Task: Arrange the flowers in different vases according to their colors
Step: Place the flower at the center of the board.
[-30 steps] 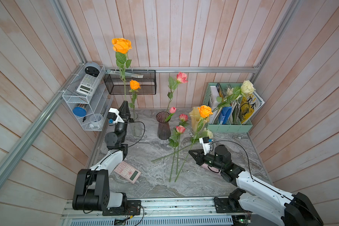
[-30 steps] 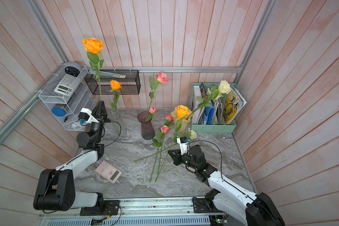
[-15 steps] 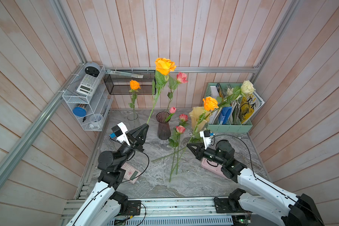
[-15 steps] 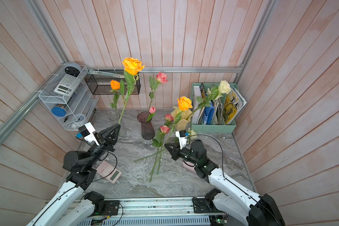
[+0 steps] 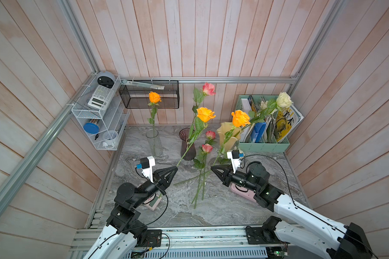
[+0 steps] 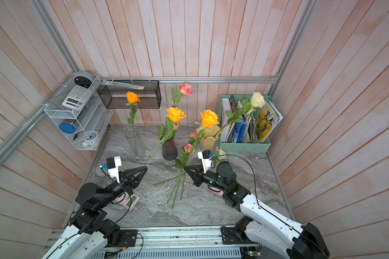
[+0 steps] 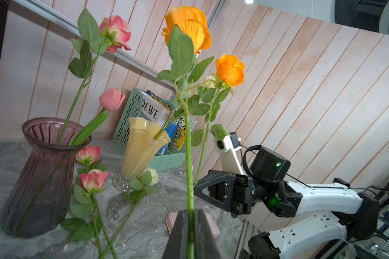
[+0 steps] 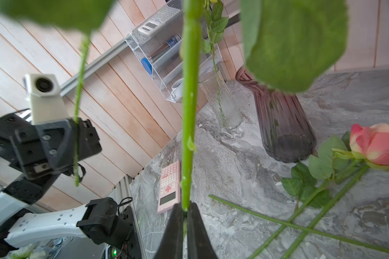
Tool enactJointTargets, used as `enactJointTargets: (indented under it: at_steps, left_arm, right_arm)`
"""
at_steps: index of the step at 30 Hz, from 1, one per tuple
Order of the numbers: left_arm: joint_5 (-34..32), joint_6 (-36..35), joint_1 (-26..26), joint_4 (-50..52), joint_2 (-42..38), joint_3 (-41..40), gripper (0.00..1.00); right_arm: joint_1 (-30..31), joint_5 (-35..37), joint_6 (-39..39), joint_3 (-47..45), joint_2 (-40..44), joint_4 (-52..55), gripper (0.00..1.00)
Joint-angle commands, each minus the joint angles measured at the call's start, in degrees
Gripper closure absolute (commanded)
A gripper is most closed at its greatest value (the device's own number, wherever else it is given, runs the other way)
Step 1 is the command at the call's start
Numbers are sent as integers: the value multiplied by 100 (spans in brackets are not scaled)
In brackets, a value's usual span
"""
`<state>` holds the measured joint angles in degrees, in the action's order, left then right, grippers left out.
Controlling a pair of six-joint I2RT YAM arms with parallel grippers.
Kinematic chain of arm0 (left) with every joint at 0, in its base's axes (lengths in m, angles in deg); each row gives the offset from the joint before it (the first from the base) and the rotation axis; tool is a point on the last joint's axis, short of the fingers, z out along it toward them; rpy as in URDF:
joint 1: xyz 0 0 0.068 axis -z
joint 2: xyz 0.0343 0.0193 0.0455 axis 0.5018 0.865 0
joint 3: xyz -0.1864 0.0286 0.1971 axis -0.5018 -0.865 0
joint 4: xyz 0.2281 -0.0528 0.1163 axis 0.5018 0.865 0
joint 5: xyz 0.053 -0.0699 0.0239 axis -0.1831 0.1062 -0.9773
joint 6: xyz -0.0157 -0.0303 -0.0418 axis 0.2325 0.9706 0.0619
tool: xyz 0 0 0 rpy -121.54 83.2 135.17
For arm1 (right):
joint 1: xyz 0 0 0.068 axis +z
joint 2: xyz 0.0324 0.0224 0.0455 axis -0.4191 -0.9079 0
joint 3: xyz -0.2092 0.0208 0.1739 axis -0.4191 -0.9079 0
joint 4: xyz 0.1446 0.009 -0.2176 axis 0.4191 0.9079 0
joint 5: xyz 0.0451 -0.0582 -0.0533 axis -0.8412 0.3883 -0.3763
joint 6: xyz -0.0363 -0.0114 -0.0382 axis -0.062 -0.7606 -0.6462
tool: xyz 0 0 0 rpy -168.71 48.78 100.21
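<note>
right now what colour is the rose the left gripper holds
Orange. The rose clamped in the left gripper shows best in the left wrist view.

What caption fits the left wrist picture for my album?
Left gripper clamps an orange rose stem near the purple vase and yellow vase.

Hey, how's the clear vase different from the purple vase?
The clear vase is a straight colourless cylinder; the purple vase is dark, ribbed, with a narrowed neck and flared rim. The clear vase holds one orange rose; the purple vase holds a pink rose and a pink tulip. Both are see-through and stand upright on the table.
</note>
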<state>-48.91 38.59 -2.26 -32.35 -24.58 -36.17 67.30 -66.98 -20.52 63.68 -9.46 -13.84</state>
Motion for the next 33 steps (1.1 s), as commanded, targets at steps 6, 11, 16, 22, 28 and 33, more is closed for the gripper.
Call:
enactJointTargets:
  at_steps: [6,11,16,22,28,33]
  left_arm:
    - [-500,501,170,1001,-541,-510,100]
    - [-971,306,575,1390,-149,-542,100]
    - [-1339,195,1001,1069,1043,-599,100]
    - [-1390,362,1157,-368,2135,-1000,100]
    - [-1303,456,1144,-2078,3516,-1338,100]
    - [-1302,421,1136,-3024,4548,-1448,77]
  right_arm:
    - [115,216,-396,795,512,1042,100]
    - [169,68,-504,1228,222,1104,100]
    - [173,-117,-642,1816,-350,1282,100]
    - [169,-39,-728,2459,-1079,1568,100]
    - [112,110,-561,2847,-1694,1588,100]
    - [38,267,-605,3499,-2264,1880,100]
